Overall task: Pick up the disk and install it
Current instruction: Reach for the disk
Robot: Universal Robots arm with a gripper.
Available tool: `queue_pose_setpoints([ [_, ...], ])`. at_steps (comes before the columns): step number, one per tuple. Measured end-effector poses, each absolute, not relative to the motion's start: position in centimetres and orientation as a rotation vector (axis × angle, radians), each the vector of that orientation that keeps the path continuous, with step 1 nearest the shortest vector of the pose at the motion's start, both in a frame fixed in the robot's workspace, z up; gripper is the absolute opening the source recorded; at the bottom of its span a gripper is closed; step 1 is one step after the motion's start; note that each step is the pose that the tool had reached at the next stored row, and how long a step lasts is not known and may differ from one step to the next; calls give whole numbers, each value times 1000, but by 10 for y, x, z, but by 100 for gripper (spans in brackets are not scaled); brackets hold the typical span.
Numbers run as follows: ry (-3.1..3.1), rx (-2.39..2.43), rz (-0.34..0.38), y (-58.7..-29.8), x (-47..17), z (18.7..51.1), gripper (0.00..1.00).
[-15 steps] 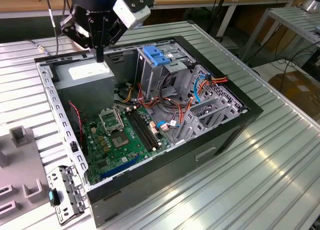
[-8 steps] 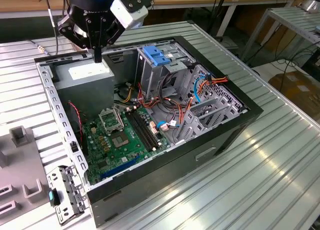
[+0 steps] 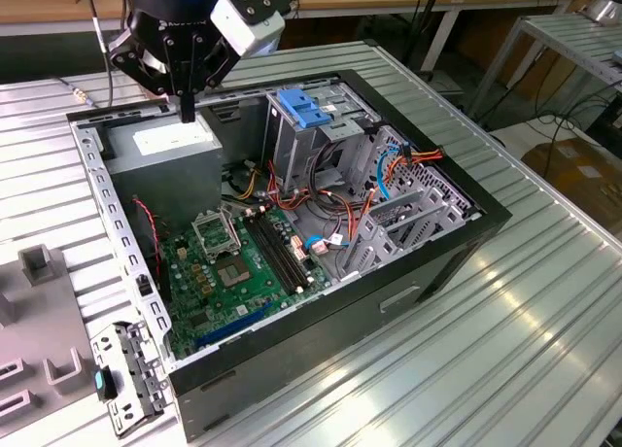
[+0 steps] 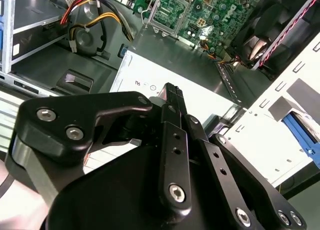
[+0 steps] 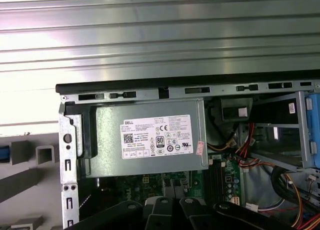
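The disk is in a grey holder at the second wrist view's right edge. My gripper (image 3: 187,110) hangs over the back corner of the open computer case (image 3: 457,223) at the exterior view's left. Its black fingers are shut together with nothing between them. Directly below the fingertips (image 4: 172,91) lies the grey metal power supply box with a white sticker (image 3: 167,144), also seen in the first wrist view (image 5: 150,140). The gripper is a short way above the box, not touching it.
The tall metal cage with a blue plastic handle (image 3: 306,110) stands mid-case. The green motherboard (image 3: 233,262) lies on the case floor, with red, orange and blue cables (image 3: 389,170) beside it. Grey fixtures (image 3: 39,262) and a metal bracket (image 3: 126,379) sit on the ribbed table.
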State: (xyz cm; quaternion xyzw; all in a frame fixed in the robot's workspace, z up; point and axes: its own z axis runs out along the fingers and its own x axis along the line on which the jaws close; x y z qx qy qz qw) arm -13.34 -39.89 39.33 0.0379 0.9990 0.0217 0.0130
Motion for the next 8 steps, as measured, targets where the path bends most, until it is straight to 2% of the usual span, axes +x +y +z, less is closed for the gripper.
queue_pose_setpoints([
  [8,3113,118,68,-399,-136,393,11],
])
